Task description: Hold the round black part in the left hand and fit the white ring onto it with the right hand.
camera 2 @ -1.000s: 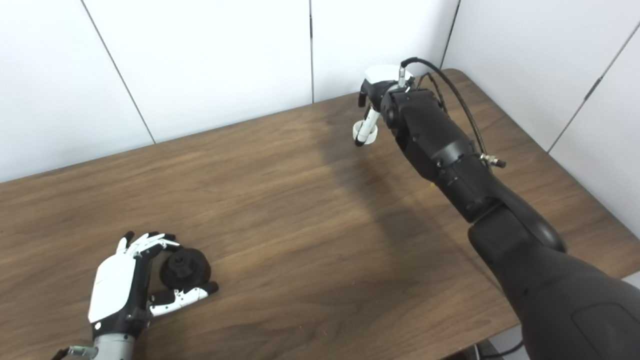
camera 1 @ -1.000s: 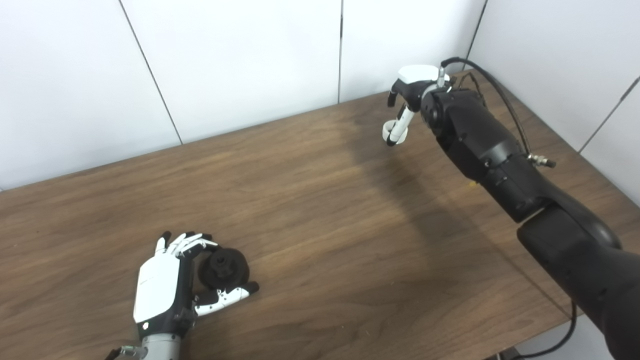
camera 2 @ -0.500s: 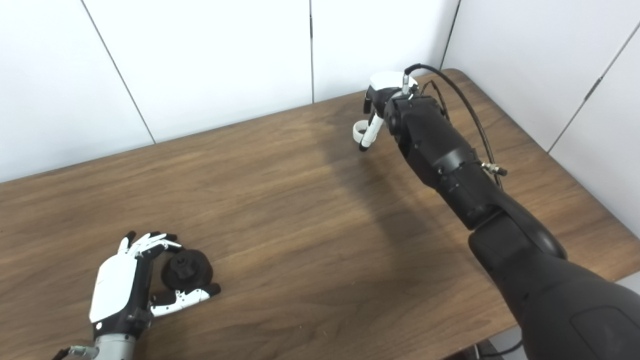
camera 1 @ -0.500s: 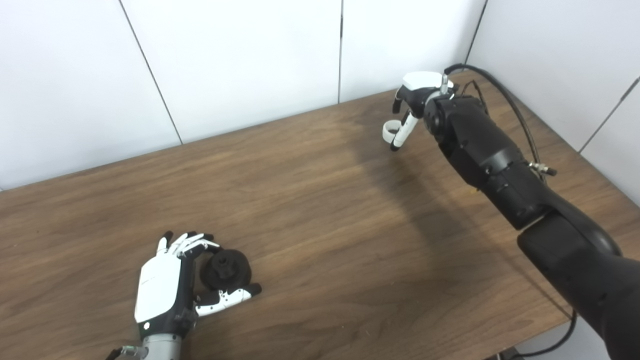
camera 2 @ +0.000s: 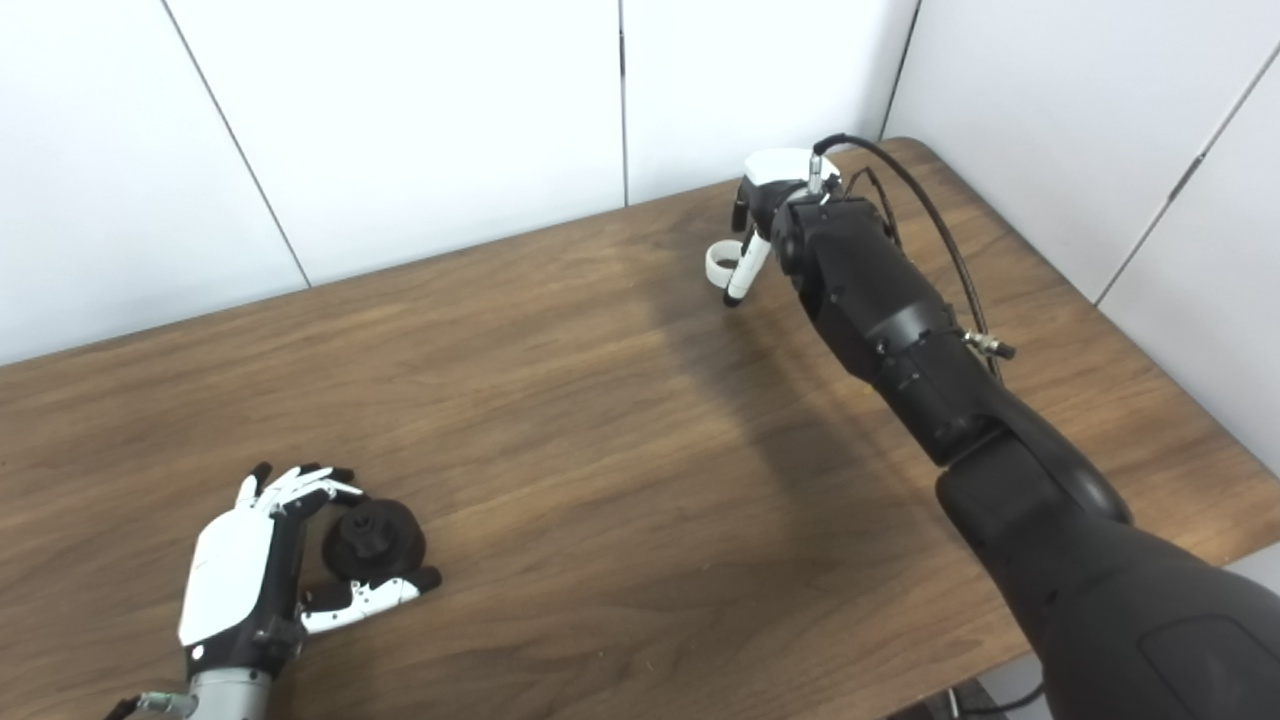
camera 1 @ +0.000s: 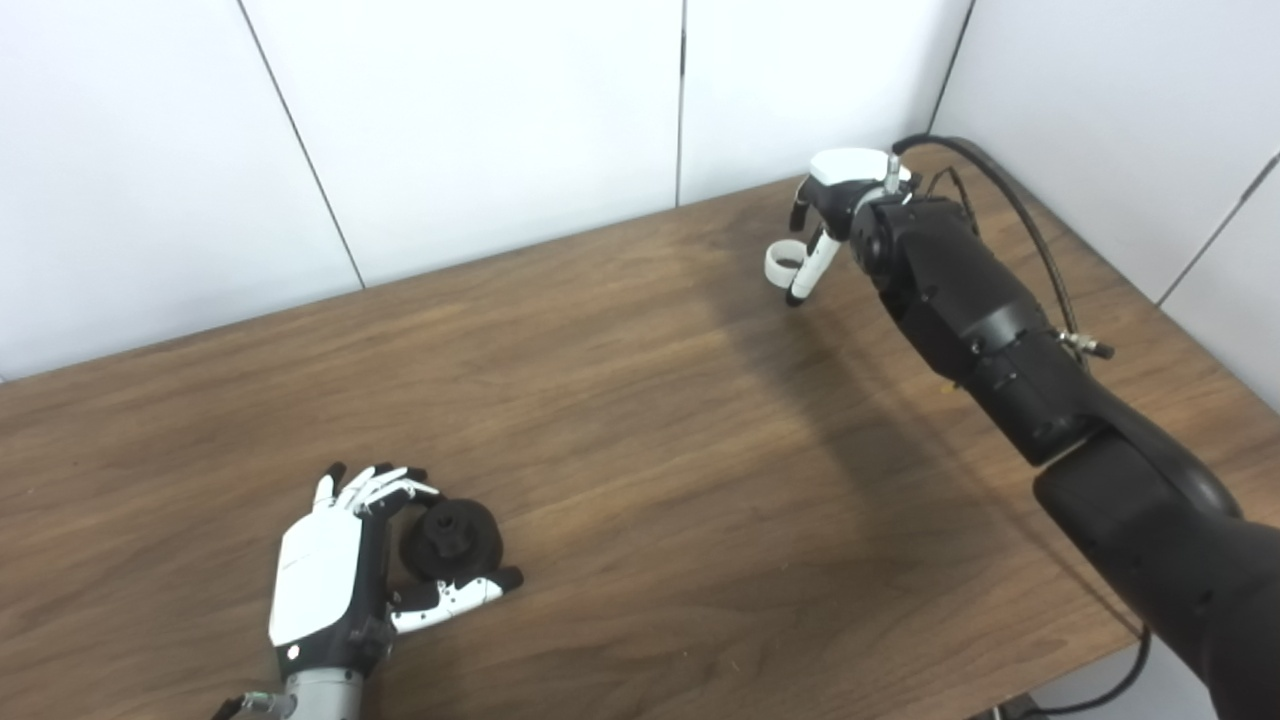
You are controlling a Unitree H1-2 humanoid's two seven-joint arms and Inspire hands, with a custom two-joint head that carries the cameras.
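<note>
A brown wood-grain surface point(camera 1: 640, 400) is seen from above, bounded by white panelled walls point(camera 1: 480, 120) at the top and right of the frame. In the lower left of the frame the left hand point(camera 1: 330, 575) — white-backed with black and white fingers point(camera 1: 375, 487) — is laid on the surface, and the round black part point(camera 1: 450, 538), a disc with a raised hub at its middle, is cupped in it: the fingers are curled over its upper edge and the thumb is stretched out beneath its lower edge, so that the part is clasped between them and faces up and to the right. In the upper right of the frame the right hand point(camera 1: 835, 200) is carried at the end of a long black arm point(camera 1: 980, 310) that enters from the lower right corner, with a black cable point(camera 1: 1010, 210) looped along its far side. The small white ring point(camera 1: 782, 266) is at the left side of this hand, not gripped, close beside a white finger pointing down — the exact contact cannot be made out at this size. The ring rests on the surface, with a faint shadow spread over the wood below and to the right of it. The two hands are well apart, at opposite corners of the frame, and the ring is far from the black part.
</note>
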